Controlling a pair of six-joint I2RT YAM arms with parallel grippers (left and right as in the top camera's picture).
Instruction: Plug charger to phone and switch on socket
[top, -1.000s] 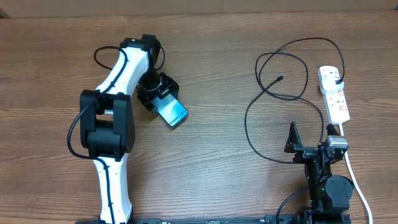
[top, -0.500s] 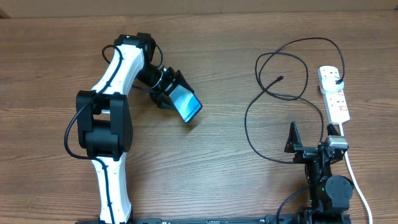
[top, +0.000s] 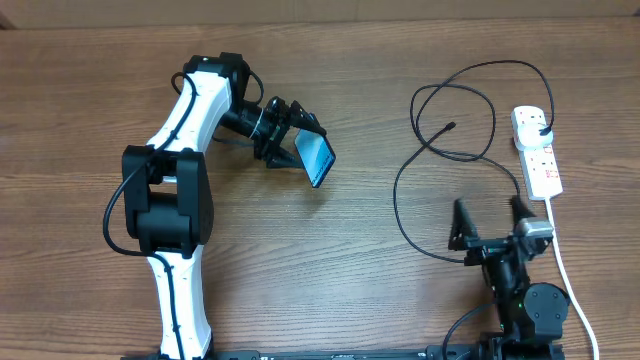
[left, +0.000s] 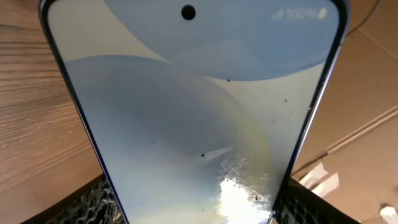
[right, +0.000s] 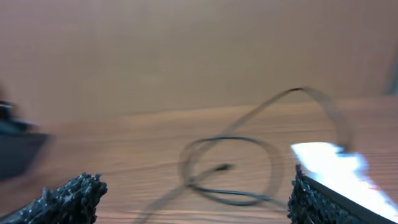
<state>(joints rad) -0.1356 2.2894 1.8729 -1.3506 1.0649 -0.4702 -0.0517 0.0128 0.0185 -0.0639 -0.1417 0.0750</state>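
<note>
Clamped between the fingers of the left gripper (top: 292, 140): the phone (top: 319, 160), tilted, sticking out from the jaws toward 4 o'clock, left of the middle of the table (top: 360, 270). Bare wood all around it, open toward 3 o'clock as far as the charger (top: 398, 205), looping there, with the connector tip (top: 452, 126) lying free and the other end plugged in the socket (top: 538, 152) near the right edge. Right gripper (top: 487, 212) at 5 o'clock, spread wide, holding nothing. Seen close from the left wrist: pale blue-grey screen, dark edges, camera hole at 12 o'clock, glare low.
</note>
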